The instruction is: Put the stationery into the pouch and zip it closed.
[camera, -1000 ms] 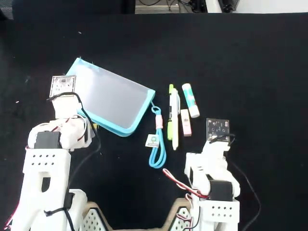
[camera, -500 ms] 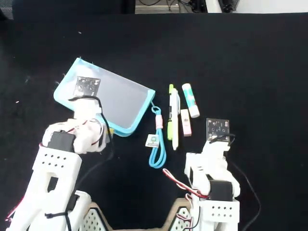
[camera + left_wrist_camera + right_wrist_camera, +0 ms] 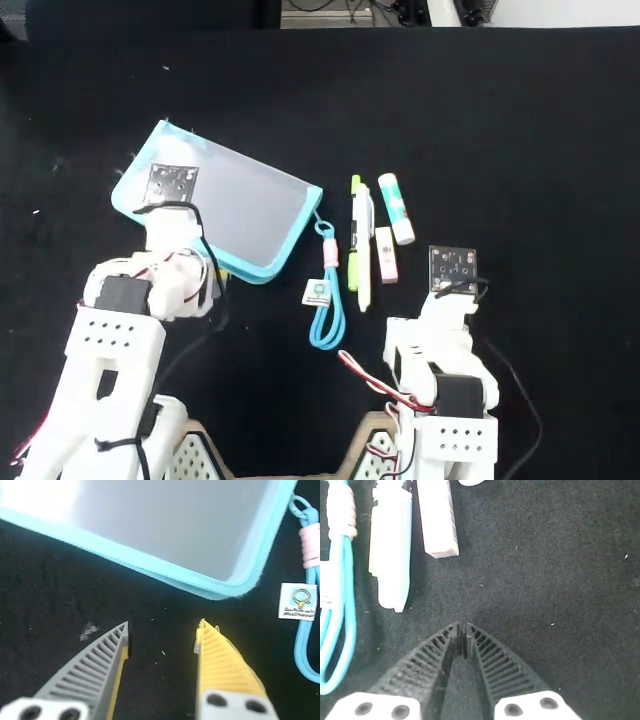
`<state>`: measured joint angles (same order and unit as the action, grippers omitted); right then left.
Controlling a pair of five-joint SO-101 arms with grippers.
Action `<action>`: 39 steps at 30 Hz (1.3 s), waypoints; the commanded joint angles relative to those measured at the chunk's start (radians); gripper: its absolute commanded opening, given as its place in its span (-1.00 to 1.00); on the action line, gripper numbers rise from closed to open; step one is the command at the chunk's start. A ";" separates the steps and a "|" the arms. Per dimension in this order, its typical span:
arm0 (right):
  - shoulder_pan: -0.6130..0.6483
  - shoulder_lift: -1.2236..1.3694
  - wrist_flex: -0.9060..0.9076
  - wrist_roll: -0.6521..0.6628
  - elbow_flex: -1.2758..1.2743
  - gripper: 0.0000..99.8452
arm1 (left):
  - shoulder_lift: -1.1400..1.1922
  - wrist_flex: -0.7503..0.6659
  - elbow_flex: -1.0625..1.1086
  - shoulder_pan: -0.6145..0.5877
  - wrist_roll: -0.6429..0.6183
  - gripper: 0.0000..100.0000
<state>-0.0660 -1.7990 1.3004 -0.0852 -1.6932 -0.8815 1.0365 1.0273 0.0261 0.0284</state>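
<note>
Nothing is packed yet, so I judge this the opening step. The pouch (image 3: 240, 205), grey with a turquoise rim, lies flat and looks closed at 10 o'clock on the table. The left hand (image 3: 163, 626) hovers just off the pouch's 6 o'clock edge, partly open and empty. The right hand (image 3: 462, 628) hangs over bare cloth at 5 o'clock, its tips pinched together on nothing. The 4 stationery pieces lie side by side at 3 o'clock of the pouch: a pen (image 3: 363, 225), a highlighter (image 3: 352, 265) touching it, a glue stick (image 3: 396, 208) and an eraser (image 3: 386, 254). A blue strap (image 3: 329, 250) trails from the pouch's corner toward 6 o'clock. Next, probably, the pouch must be pinned while the zip is drawn open; I cannot tell where the slider sits.

The table (image 3: 540, 120) wears black cloth flecked with lint. At 12 o'clock a pale strip of the room (image 3: 560, 12) shows dark cables (image 3: 400, 12).
</note>
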 commanded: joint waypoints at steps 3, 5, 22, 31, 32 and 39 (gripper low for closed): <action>0.005 -0.096 0.005 -0.003 0.008 -0.98 | 0.000 -0.011 -0.010 -0.021 0.006 -0.57; 0.005 -0.096 0.005 -0.003 0.008 -0.98 | 0.002 -0.011 -0.010 -0.018 0.006 -0.57; 0.005 -0.096 0.005 -0.003 0.008 -0.98 | 0.003 -0.017 -0.010 -0.016 -0.052 -0.56; 0.011 -0.096 0.005 -0.006 0.008 -0.97 | 0.003 -0.054 0.025 -0.015 -0.072 -0.56; 0.011 -0.096 0.005 -0.009 0.008 -0.97 | 0.003 -0.054 0.025 -0.015 -0.072 -0.56; 0.011 -0.096 0.005 -0.009 0.008 -0.98 | 0.003 -0.066 0.025 -0.015 -0.077 -0.48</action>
<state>-0.0660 -1.7990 1.3004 -0.0852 -1.6932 -0.8800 0.9966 1.0610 0.0107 -0.0391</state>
